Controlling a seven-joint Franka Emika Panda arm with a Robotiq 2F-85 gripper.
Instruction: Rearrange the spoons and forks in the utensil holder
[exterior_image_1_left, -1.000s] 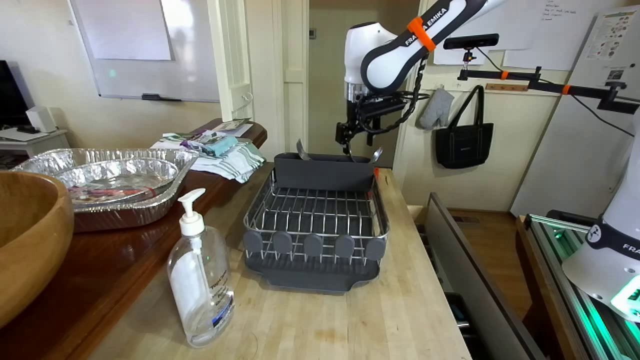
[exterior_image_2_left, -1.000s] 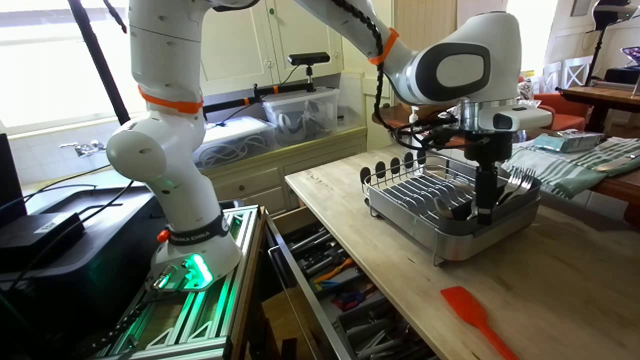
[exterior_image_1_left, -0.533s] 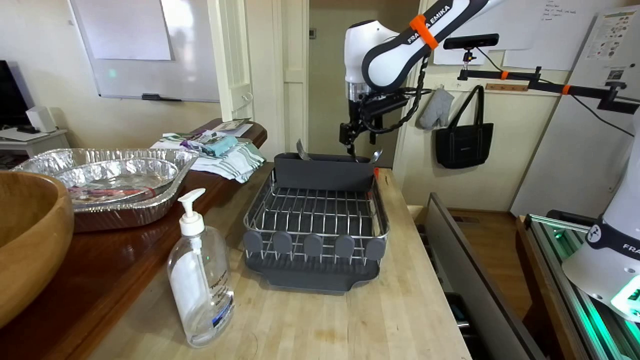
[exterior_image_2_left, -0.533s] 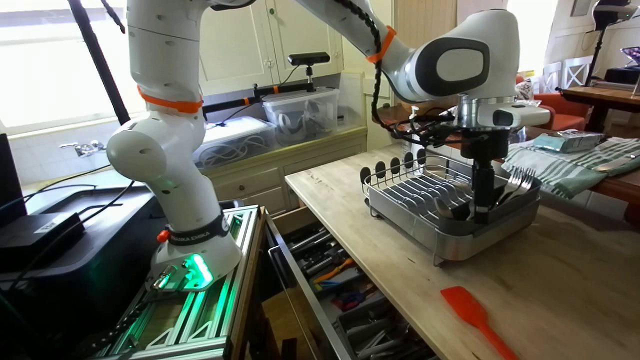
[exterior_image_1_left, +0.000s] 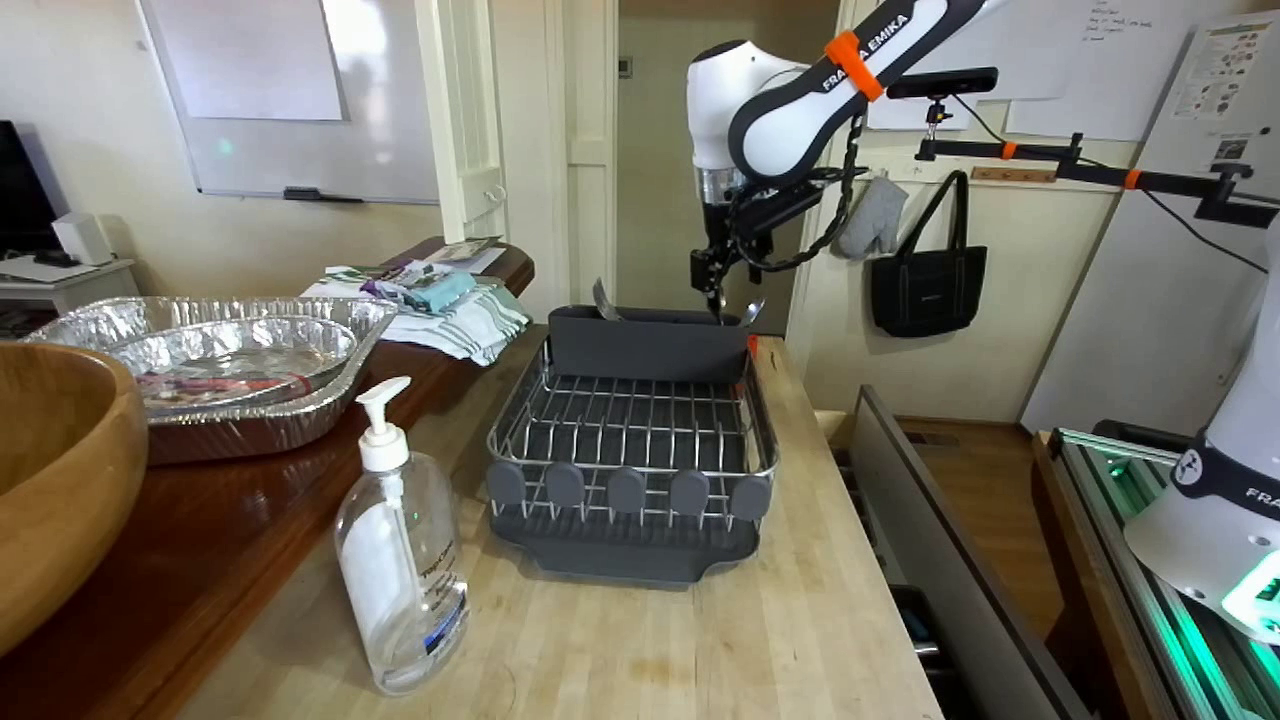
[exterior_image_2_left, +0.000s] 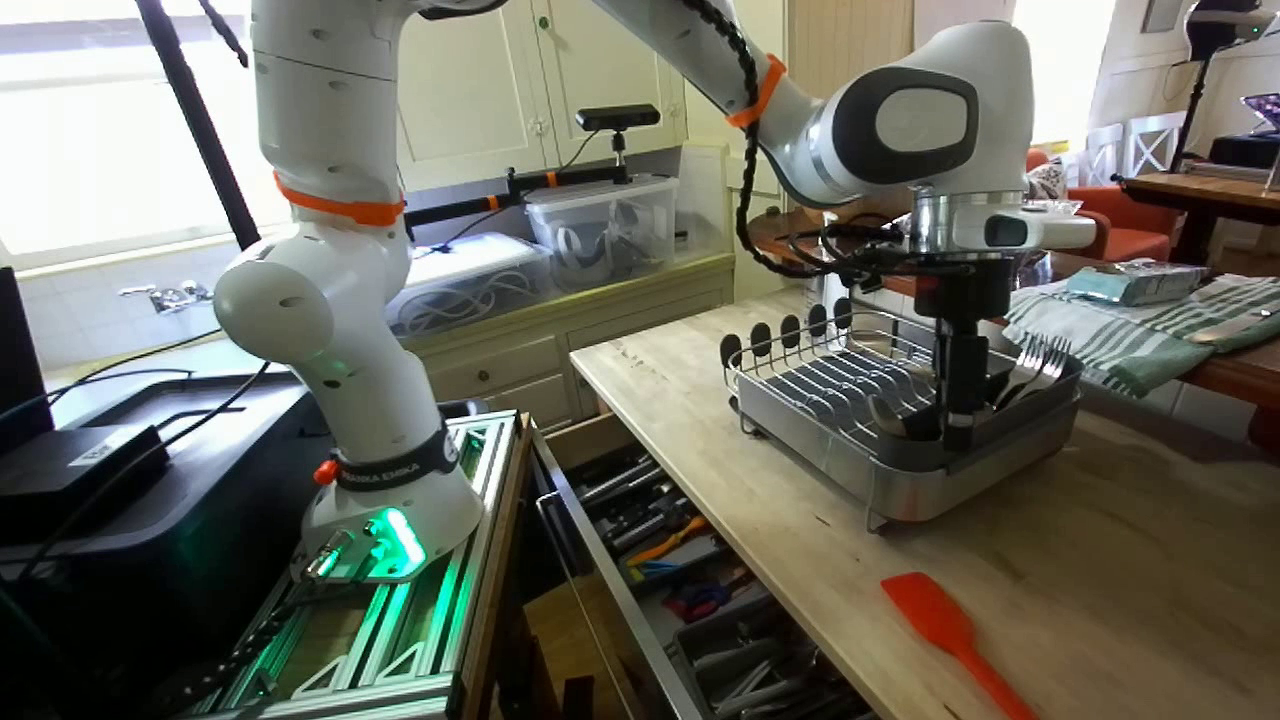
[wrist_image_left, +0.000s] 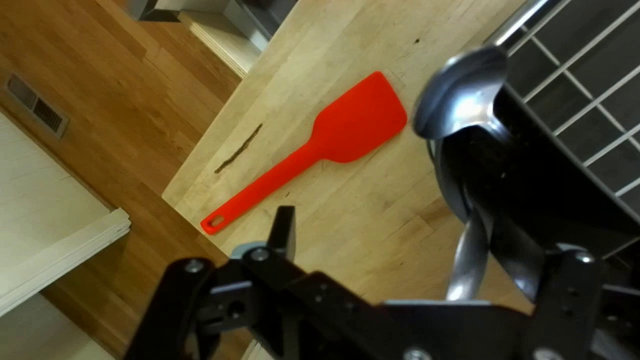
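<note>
The dark grey utensil holder sits on the end of the dish rack. Several forks stand at one end of the holder. A spoon leans out at the opposite end; its shiny bowl is large in the wrist view. Another utensil and a darker one lean out over the holder's edge; their ends are partly hidden. My gripper is open, its fingers far apart, with nothing clearly held. In both exterior views the gripper is low at the holder, near the spoon end.
A red spatula lies on the wooden table beside the rack. An open drawer with utensils runs along the table's side. A pump bottle, foil trays, a wooden bowl and towels stand nearby.
My gripper has moved a short way along the holder, away from the forks toward the spoon end, and seems turned slightly. The utensils have not visibly moved.
</note>
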